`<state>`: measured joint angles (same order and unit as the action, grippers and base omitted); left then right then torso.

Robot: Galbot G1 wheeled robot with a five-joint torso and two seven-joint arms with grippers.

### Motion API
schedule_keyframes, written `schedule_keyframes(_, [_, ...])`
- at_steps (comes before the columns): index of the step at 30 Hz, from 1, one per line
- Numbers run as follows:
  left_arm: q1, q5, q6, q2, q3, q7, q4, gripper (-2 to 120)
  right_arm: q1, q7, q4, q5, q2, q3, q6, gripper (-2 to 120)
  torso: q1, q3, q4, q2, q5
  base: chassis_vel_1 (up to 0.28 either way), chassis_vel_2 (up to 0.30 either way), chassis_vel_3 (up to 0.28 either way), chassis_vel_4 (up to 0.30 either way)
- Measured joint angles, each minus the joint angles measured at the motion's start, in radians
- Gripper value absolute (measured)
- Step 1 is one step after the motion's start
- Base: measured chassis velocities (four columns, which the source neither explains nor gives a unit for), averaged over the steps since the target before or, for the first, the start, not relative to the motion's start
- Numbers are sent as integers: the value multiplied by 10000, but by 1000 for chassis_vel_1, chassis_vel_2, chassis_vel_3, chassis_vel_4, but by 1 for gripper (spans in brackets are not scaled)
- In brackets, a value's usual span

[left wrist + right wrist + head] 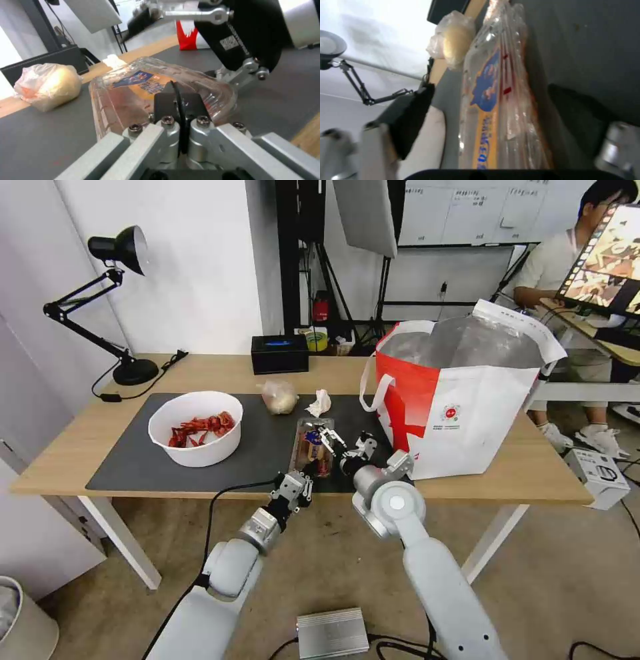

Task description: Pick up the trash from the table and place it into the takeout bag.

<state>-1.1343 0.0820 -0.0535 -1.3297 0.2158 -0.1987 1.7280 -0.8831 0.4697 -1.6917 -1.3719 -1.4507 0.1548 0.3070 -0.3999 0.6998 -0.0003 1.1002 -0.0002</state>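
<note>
My right gripper (333,440) spread wide astride the clear plastic hinged tray (312,448) on the dark grey mat (133,460), my left gripper (180,100) pressed closed at the tray's near end.

My table (200,373) is smooth, light wood under a flat, dull grey mat (127,453). The tray (313,447) is clear, shiny, ridged plastic. The bag (467,413) has crinkly silver foil inside. My left pincer (180,100) is bare grey metal with black pads.
</note>
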Motion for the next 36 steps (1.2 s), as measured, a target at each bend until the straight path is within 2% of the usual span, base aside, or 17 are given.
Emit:
schedule_keyframes(2, [-4,-6,-13,0,6,6,-3,0,-18,41,52,3,-11,-4,13,76,0,0,-1,0,0,0,0,0,0])
schedule_keyframes(3, [-4,-6,-13,0,6,6,-3,0,-18,41,52,3,-11,-4,13,76,0,0,-1,0,0,0,0,0,0])
schedule_keyframes(6, [-7,-18,-21,-7,16,19,-6,0,-60,72,103,20,0,-16,14,61,0,-1,-2,0,0,0,0,0,0])
schedule_keyframes(7, [-7,-18,-21,-7,16,19,-6,0,-60,72,103,20,0,-16,14,61,0,-1,-2,0,0,0,0,0,0])
schedule_keyframes(10, [-14,-48,-24,-34,23,25,1,0,-69,96,170,36,-7,-20,13,46,0,0,2,-1,2,0,0,0,0])
schedule_keyframes(12, [-13,-71,-24,-35,23,25,5,0,-70,99,179,39,-8,-21,12,45,0,1,3,-1,2,0,0,0,0])
schedule_keyframes(14, [-7,-215,-24,-35,0,29,13,0,-80,113,193,47,0,-32,12,32,-1,2,6,-3,3,0,0,0,0])
schedule_keyframes(15, [-7,-215,-24,-35,0,29,13,0,-80,113,193,47,0,-32,12,32,-1,2,6,-3,3,0,0,0,0])
schedule_keyframes(17, [0,-325,-31,-45,-13,41,22,0,-98,110,215,165,-2,-41,-67,24,0,2,7,-3,4,0,0,0,0])
schedule_keyframes(19, [-4,-422,-63,-47,-26,85,69,7,-116,104,224,255,-1,-44,-116,15,-1,2,7,-3,3,0,0,0,0])
schedule_keyframes(20, [-4,-422,-63,-47,-26,85,69,7,-116,104,224,255,-1,-44,-116,15,-1,2,7,-3,3,0,0,0,0])
schedule_keyframes(23, [-35,-797,-43,24,-54,267,381,23,-162,100,236,367,2,-43,-179,1,-1,3,5,-3,3,0,0,0,0])
schedule_keyframes(25, [-58,-941,2,65,-27,311,521,27,-174,78,236,406,0,-41,-191,0,-1,2,5,-3,3,0,0,0,0])
schedule_keyframes(31, [-297,-1967,442,326,317,727,1250,51,-271,-244,167,850,43,-85,-342,0,-1,3,3,-3,1,0,0,0,0])
schedule_keyframes(32, [-297,-1967,442,326,317,727,1250,51,-271,-244,167,850,43,-85,-342,0,-1,3,3,-3,1,0,0,0,0])
schedule_keyframes(35, [-654,-2758,772,462,1081,973,1645,67,-379,-942,30,1791,205,-231,-759,0,-1,2,4,-3,1,0,0,0,0])
schedule_keyframes(36, [-654,-2758,772,462,1081,973,1645,67,-379,-942,30,1791,205,-231,-759,0,-1,2,4,-3,1,0,0,0,0])
